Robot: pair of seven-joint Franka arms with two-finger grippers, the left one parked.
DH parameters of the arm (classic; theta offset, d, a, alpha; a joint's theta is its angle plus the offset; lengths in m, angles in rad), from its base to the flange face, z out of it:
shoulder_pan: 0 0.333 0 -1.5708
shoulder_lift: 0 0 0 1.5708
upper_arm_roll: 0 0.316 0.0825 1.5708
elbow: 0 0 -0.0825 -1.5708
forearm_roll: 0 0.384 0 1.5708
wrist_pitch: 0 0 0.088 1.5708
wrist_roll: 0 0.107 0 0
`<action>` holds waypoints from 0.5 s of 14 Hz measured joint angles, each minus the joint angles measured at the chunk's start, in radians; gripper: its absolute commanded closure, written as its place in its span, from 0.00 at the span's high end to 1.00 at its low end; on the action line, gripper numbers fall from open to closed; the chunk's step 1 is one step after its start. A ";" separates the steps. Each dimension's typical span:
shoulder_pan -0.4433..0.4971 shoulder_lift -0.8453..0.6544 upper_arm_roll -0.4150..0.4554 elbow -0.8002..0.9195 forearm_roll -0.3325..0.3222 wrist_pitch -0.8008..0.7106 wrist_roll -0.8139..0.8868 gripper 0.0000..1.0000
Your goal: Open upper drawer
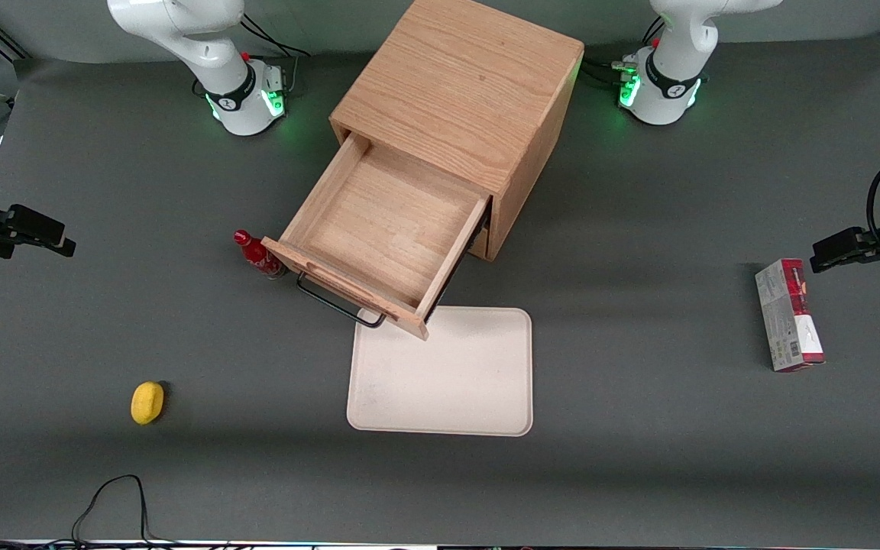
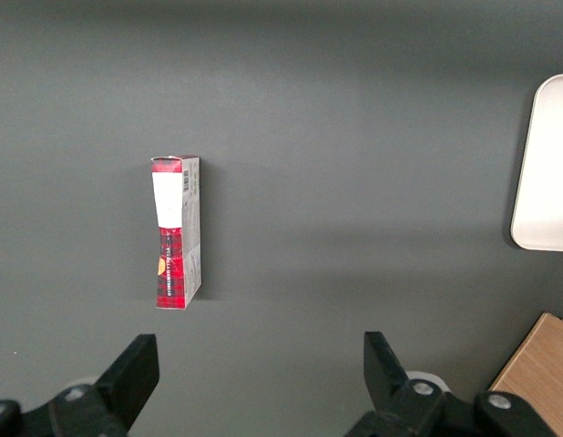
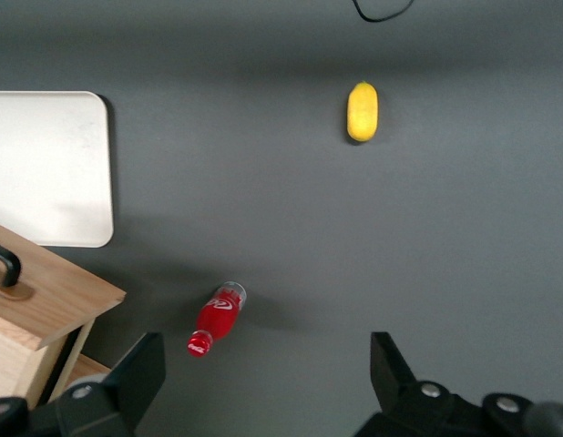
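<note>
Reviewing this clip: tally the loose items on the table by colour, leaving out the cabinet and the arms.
Red: 2, the bottle beside the open upper drawer, and the red-and-white box toward the parked arm's end.
Yellow: 1, the lemon-like object.
White: 1, the tray.
Total: 4.
The end effector is open, clear of all of them.
</note>
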 measured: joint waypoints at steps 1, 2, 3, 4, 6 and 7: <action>0.000 -0.002 0.002 -0.011 -0.017 0.004 0.001 1.00; 0.000 -0.002 0.006 -0.018 -0.039 0.009 0.005 1.00; 0.000 -0.002 0.010 -0.022 -0.053 0.011 0.008 1.00; 0.001 -0.002 0.012 -0.024 -0.058 0.011 0.008 1.00; 0.001 -0.002 0.013 -0.026 -0.060 0.011 0.008 1.00; 0.001 -0.002 0.013 -0.028 -0.061 0.011 0.008 1.00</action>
